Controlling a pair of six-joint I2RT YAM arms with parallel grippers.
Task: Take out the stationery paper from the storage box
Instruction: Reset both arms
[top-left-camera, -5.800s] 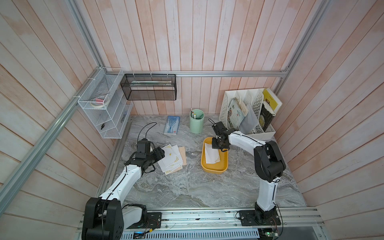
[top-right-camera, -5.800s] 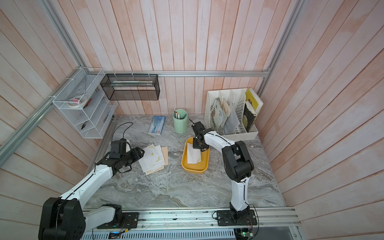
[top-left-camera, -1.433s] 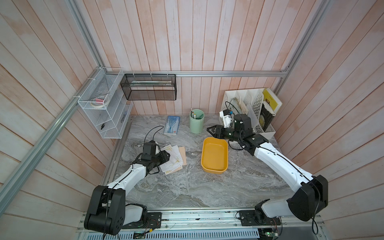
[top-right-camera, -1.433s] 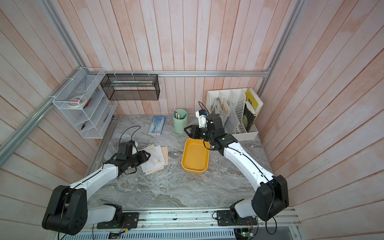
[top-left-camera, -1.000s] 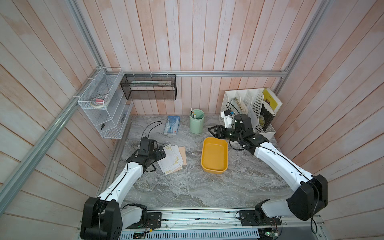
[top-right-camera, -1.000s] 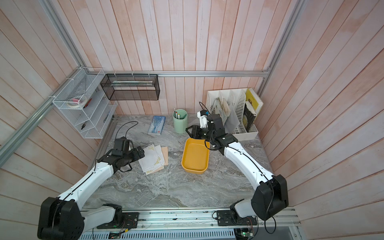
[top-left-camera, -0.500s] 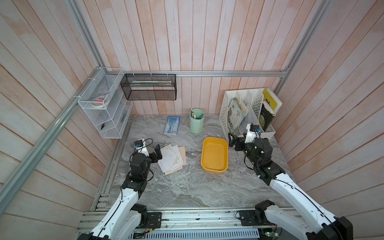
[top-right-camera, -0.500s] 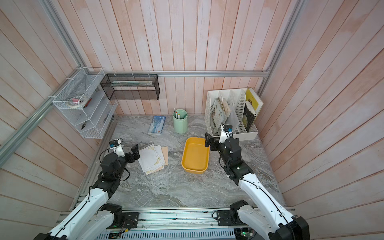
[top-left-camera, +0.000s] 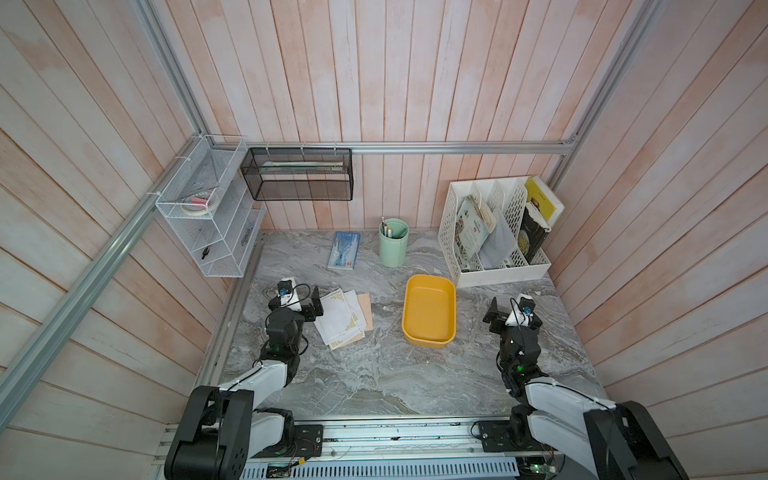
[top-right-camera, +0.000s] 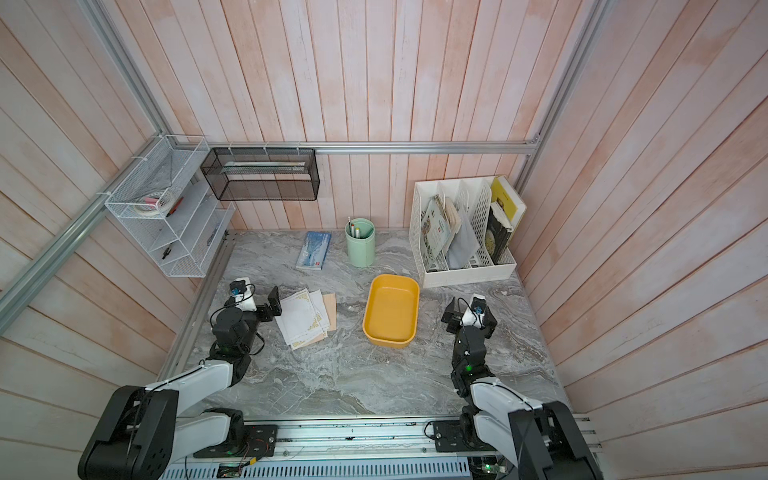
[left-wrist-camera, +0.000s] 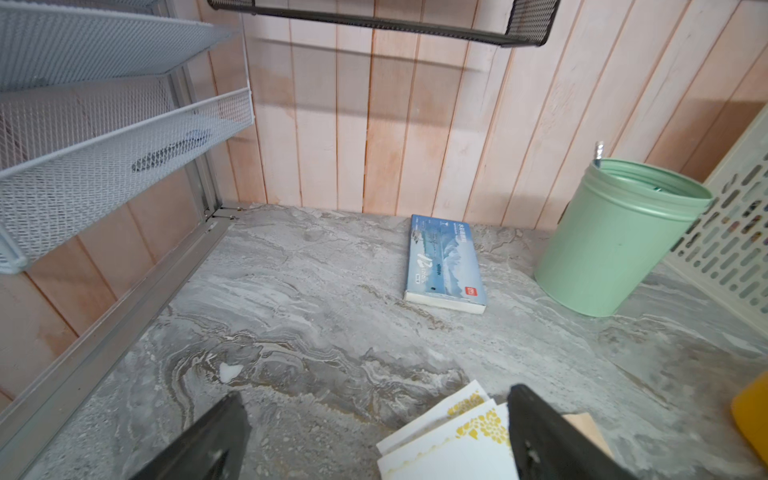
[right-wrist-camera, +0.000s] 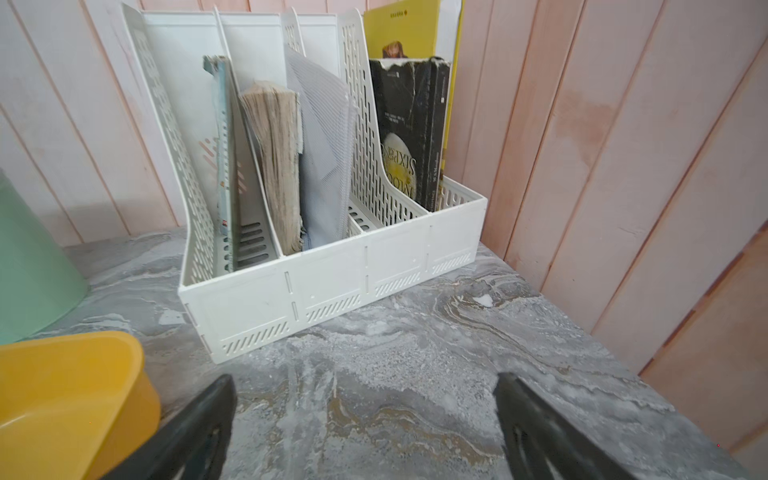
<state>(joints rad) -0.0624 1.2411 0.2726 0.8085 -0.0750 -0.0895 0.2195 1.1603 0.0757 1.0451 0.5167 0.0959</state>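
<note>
- The stationery paper (top-left-camera: 343, 318), a fanned stack of white gold-bordered sheets over peach-tan ones, lies flat on the grey marble-patterned tabletop (top-left-camera: 374, 374), left of the shallow mustard-yellow plastic storage box (top-left-camera: 430, 309) and apart from it.
- The left gripper (left-wrist-camera: 374, 409) sits just beside the stack's left edge. Its jaws are spread wide with nothing between them. In the left wrist view one finger overlaps the stack's corner, but whether it touches cannot be told.
- The right gripper (right-wrist-camera: 365, 384) hovers right of the storage box, in front of the white perforated file organizer (top-left-camera: 494, 232). Its jaws are wide apart and hold nothing.
- Nearly six seconds ago a white sheet lay in the storage box under the right gripper; now its floor shows bare yellow.
- A second ago the right arm reached further in, at the box's far rim. It has since drawn back toward the front rail.
- A mint-green cylindrical pen cup (top-left-camera: 392, 245) and a blue-covered booklet (top-left-camera: 344, 250) stand near the back wall, clear of both grippers.
</note>
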